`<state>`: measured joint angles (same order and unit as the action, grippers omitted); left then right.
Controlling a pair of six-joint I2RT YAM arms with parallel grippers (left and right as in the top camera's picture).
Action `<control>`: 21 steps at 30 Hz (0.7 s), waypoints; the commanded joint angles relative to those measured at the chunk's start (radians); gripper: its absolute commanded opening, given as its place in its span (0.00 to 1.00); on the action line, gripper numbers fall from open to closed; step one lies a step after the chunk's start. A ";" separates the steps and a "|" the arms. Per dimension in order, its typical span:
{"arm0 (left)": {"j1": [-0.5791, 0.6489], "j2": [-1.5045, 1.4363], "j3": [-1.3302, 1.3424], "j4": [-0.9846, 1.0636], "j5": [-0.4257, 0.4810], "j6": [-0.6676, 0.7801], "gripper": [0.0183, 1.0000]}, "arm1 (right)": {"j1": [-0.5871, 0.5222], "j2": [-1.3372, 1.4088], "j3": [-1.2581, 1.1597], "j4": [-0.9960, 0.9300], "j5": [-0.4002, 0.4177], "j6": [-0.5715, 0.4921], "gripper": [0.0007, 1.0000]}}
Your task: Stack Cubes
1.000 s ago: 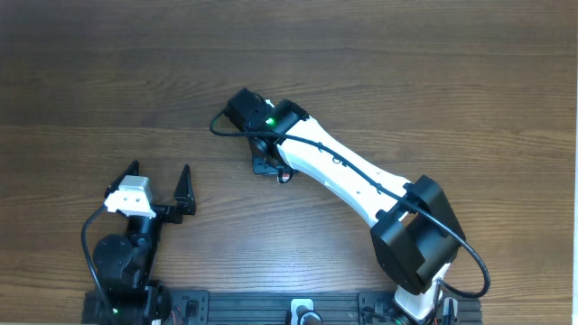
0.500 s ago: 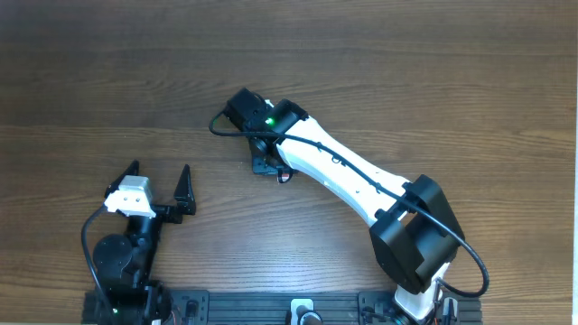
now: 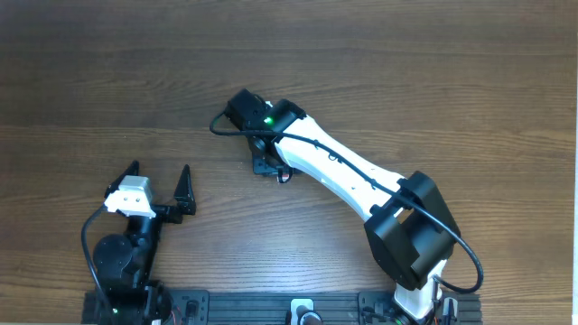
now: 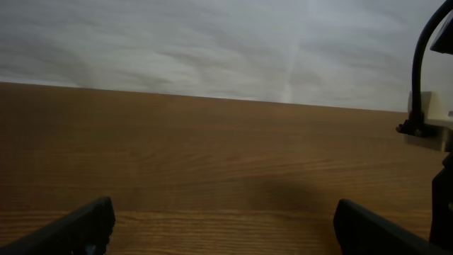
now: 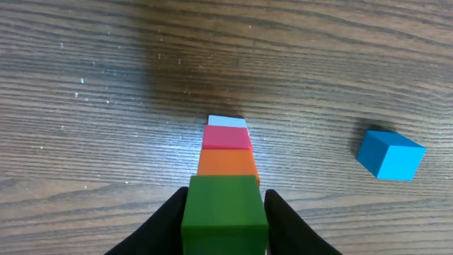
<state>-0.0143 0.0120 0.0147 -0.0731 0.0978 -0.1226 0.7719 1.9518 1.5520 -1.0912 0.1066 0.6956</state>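
Scarcely stirred lately: began opening right gripper on green cube over orange cube atop the stack, blue cube well apart; kept left gripper spread wide, empty. Probably began release.

Left jaws wide, right jaws opening.

A green cube sits between the opening black fingers of the right gripper, lined up over a stack of an orange cube, a pink cube and a pale blue cube. A bright blue cube is set well apart on the brown wooden table
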 commanded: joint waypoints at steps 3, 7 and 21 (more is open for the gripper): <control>0.005 -0.006 -0.009 0.004 -0.005 0.018 1.00 | -0.012 0.008 0.002 0.003 0.003 -0.002 0.44; 0.005 -0.006 -0.009 0.004 -0.005 0.018 1.00 | -0.012 0.008 0.002 0.004 0.003 -0.002 0.59; 0.005 -0.006 -0.009 0.004 -0.005 0.018 1.00 | -0.025 -0.084 0.063 0.011 0.018 -0.055 0.99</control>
<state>-0.0143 0.0120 0.0147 -0.0734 0.0978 -0.1226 0.7681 1.9499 1.5600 -1.0691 0.1074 0.6804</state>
